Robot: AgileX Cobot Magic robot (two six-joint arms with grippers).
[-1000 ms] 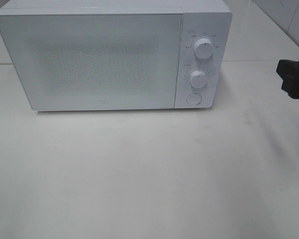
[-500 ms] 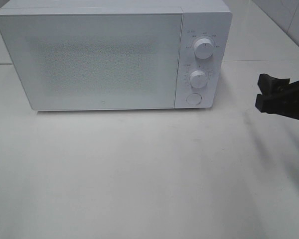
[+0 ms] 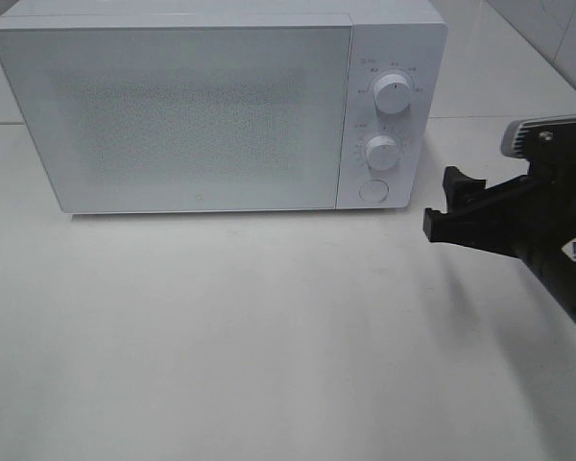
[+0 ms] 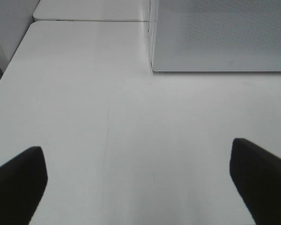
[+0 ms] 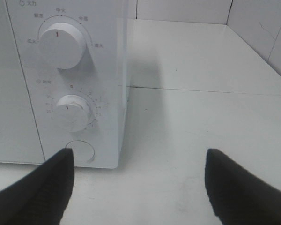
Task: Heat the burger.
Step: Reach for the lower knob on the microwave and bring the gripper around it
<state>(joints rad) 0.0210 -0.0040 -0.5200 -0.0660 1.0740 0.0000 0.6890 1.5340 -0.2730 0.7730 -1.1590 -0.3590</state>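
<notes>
The burger is not in view in any frame. A white microwave [image 3: 216,106] stands at the back of the table with its door shut; its two knobs and round door button [image 3: 372,190] are on the right panel. My right gripper [image 3: 446,206] is open and empty, hovering just right of the microwave, level with the button. In the right wrist view the gripper [image 5: 140,180] faces the panel, with the button [image 5: 79,151] near one fingertip. My left gripper [image 4: 138,180] is open and empty above bare table, in front of the microwave's left corner [image 4: 152,65].
The white table [image 3: 230,327] spreads in front of the microwave. A seam [image 3: 499,117] between table tops runs to the microwave's right. A tiled wall [image 3: 557,38] rises at the back right. The table's left edge [image 4: 9,65] shows in the left wrist view.
My right arm has moved in from the right edge toward the microwave's control panel, its gripper staying open. Nothing else has moved.
</notes>
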